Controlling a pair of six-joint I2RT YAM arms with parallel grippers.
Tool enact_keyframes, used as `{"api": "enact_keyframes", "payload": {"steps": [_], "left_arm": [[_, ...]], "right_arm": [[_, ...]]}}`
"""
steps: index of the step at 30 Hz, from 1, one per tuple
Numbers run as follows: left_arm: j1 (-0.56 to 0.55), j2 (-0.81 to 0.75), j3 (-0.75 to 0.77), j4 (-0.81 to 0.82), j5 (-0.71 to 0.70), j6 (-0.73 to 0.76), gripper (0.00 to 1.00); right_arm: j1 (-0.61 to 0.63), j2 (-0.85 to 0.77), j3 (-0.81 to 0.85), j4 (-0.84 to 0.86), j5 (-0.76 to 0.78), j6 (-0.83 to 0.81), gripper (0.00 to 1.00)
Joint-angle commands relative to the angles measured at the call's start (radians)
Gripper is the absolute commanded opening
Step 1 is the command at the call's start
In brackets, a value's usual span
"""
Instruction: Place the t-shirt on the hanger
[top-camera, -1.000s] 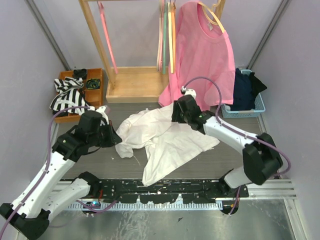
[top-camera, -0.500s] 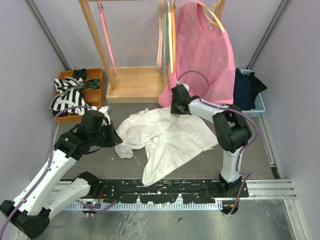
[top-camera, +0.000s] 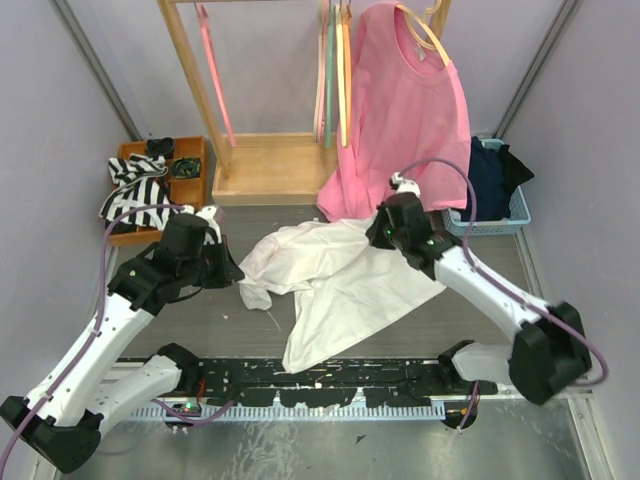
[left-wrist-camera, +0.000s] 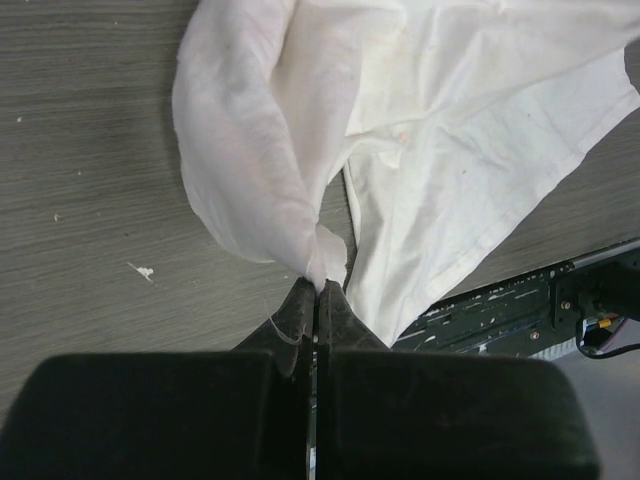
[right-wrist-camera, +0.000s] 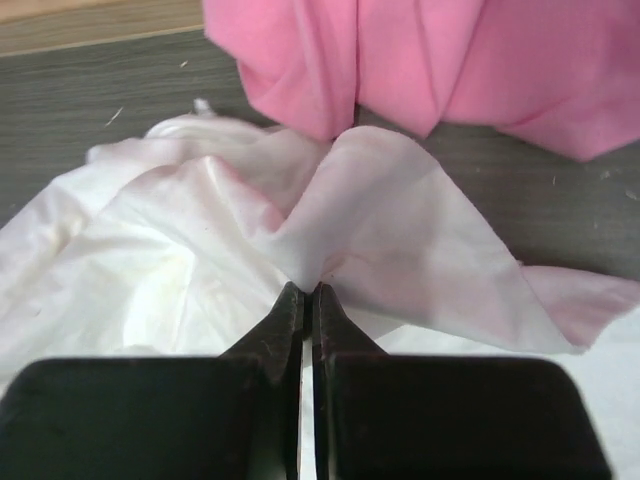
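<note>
White shirt (top-camera: 335, 275) lies crumpled mid-worktop (top-camera: 230, 325), with one tail running toward the near edge. Both arms have hold of it.

Left pincer (top-camera: 236, 276): closed on a thin fold at the shirt's left end. The wrist view shows cloth pinched right at the tips.

Right pincer (top-camera: 381, 232): closed on a raised ridge of cloth at the shirt's far right edge, just short of the pink shirt's (top-camera: 405, 110) hem.

So the shirt sits between the two pincers. Its long axis runs across the worktop, left to right, angling toward the far edge on the right. The cloth between the grips looks slack.

Hanger (top-camera: 344, 90): I take it to be the orange one on the rack (top-camera: 190, 90) at the far edge. It is well apart from the shirt, beyond it, and nearer the right arm.

Neck opening: I cannot find it in any view.

My read: spread and lift first. I need to know which edge each pincer holds before going to the hanger.
</note>
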Motion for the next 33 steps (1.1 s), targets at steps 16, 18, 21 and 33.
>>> {"api": "enact_keyframes", "payload": {"steps": [16, 18, 21, 33], "left_arm": [[0.003, 0.037, 0.055, 0.016, -0.021, 0.038, 0.0], [0.003, 0.03, 0.041, 0.015, -0.024, 0.035, 0.0], [0.003, 0.03, 0.022, 0.009, -0.025, 0.028, 0.0], [0.003, 0.025, 0.016, -0.053, -0.036, 0.009, 0.49]], "right_arm": [[0.311, -0.614, -0.466, -0.239, -0.249, 0.472, 0.19], [0.33, -0.619, -0.44, -0.288, -0.246, 0.462, 0.4], [0.331, -0.623, -0.366, -0.345, -0.216, 0.429, 0.51], [0.167, -0.265, -0.008, -0.368, -0.021, 0.173, 0.55]]}}
